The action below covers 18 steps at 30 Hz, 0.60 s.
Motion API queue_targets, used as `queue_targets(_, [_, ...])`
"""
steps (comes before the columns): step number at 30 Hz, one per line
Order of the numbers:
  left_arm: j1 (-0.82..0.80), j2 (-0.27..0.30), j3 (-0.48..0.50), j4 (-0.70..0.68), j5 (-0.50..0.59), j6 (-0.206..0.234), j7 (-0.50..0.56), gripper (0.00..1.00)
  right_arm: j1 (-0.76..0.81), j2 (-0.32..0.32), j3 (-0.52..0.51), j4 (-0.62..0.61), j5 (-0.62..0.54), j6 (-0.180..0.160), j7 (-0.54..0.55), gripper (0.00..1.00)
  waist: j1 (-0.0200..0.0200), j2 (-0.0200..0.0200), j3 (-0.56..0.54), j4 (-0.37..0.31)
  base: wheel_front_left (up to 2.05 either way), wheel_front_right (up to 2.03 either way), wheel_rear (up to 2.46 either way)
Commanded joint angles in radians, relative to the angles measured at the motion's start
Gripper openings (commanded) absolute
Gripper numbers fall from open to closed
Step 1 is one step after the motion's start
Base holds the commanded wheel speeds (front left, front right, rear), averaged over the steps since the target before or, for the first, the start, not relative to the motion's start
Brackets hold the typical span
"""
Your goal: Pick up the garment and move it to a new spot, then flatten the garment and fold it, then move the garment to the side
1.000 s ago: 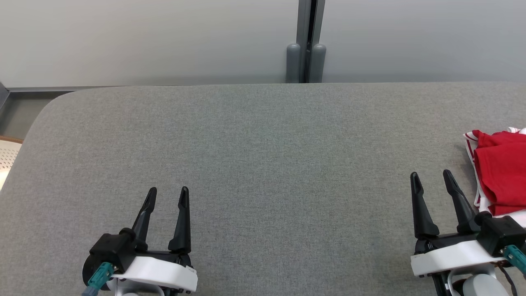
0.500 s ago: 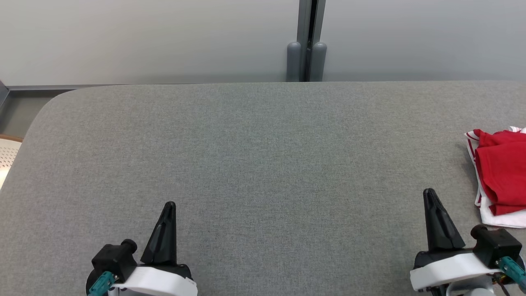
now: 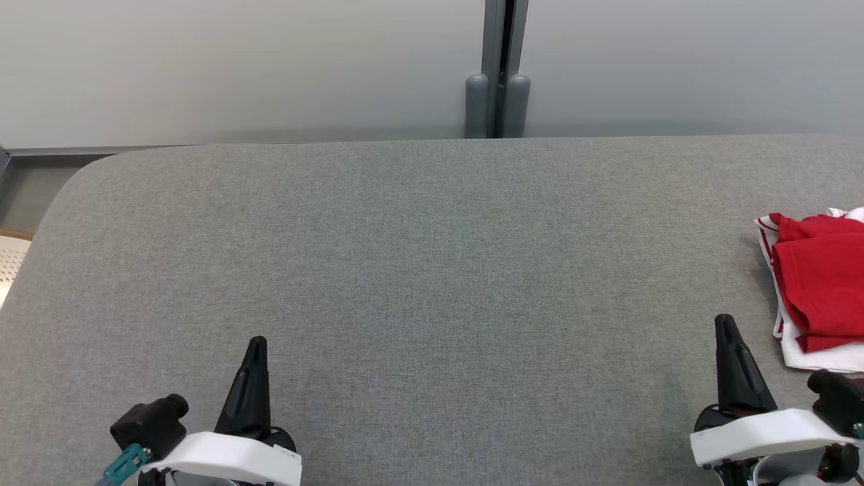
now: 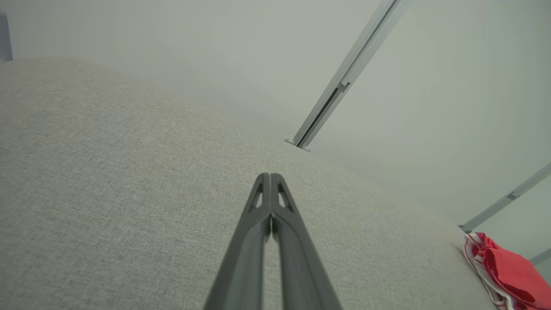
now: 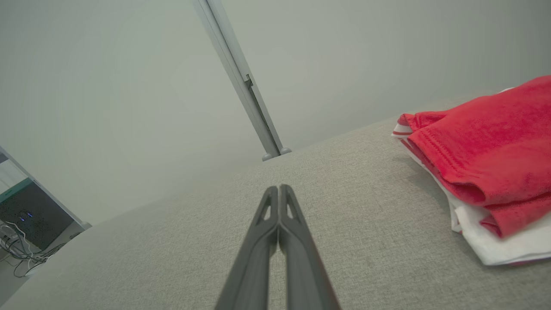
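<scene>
Because both pairs of fingers are pressed together with nothing between them, treat each arm as empty. The left gripper [image 3: 256, 347] sits at the lower left of the head view, its fingers [image 4: 258, 215] closed tip to tip above the table cloth. The right gripper [image 3: 726, 331] sits at the lower right, its fingers [image 5: 267, 224] likewise closed. It is near the garment but apart from it.

The red and white garment [image 3: 817, 283] rests at the right edge of the grey fabric-covered table [image 3: 432, 256], partly cut off by the frame. It forms a compact folded stack, the red layer over the white, striped one.

Judge the step in hand as the last one: the garment appears folded and set to the side, and both arms sit low as if parked. If any handling remains, it calls for the right arm. Part its fingers, reach right to the near hem, and close on all layers so that the fold does not open.
</scene>
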Motion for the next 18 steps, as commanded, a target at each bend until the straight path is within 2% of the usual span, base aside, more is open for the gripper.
queue_targets(1, [-0.031,0.008,0.012,-0.011,-0.044,-0.009,0.009,0.0,-0.023,-0.002,-0.011,-0.018,0.048,0.0,0.012,0.0,0.0,-0.0001,-0.001,-0.001,0.0,0.0,0.0])
queue_targets(18, [-0.05,0.02,0.055,-0.002,-0.295,-0.03,0.072,0.0,-0.031,0.007,-0.047,-0.022,0.317,0.0,0.083,0.0,0.0,-0.0001,-0.013,-0.013,0.0,0.0,0.0])
